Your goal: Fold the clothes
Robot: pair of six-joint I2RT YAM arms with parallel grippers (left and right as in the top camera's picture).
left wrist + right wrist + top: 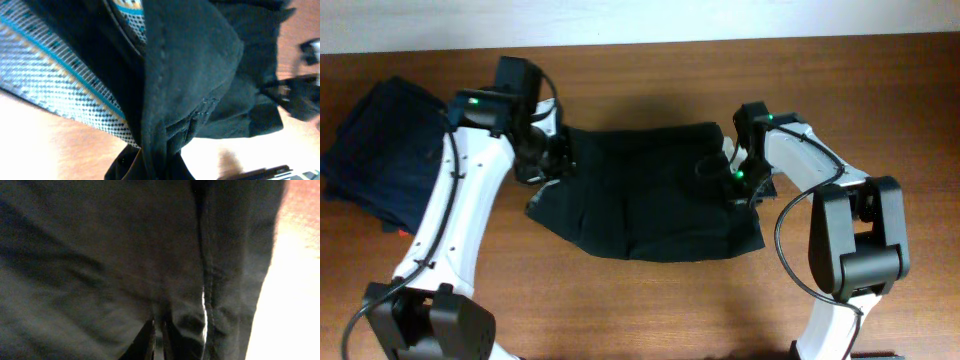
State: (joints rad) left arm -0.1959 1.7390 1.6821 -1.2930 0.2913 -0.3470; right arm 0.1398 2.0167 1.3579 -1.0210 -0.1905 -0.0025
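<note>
The black shorts (640, 195) are in the middle of the wooden table, their left end lifted off it by my left gripper, partly bunched along the far edge. My left gripper (548, 165) is at their far-left corner. In the left wrist view it (155, 165) is shut on a gathered fold of the black fabric (190, 60), and the pale grey patterned waistband lining (55, 85) shows beside it. My right gripper (732, 185) is at the shorts' right edge. In the right wrist view its fingers (159, 340) are pinched together on dark fabric (100, 255), which fills the frame.
A navy-blue folded garment (380, 150) lies at the far left of the table. A bit of red cloth (395, 228) peeks out under its near edge. Bare wood table (650, 300) lies in front of the shorts.
</note>
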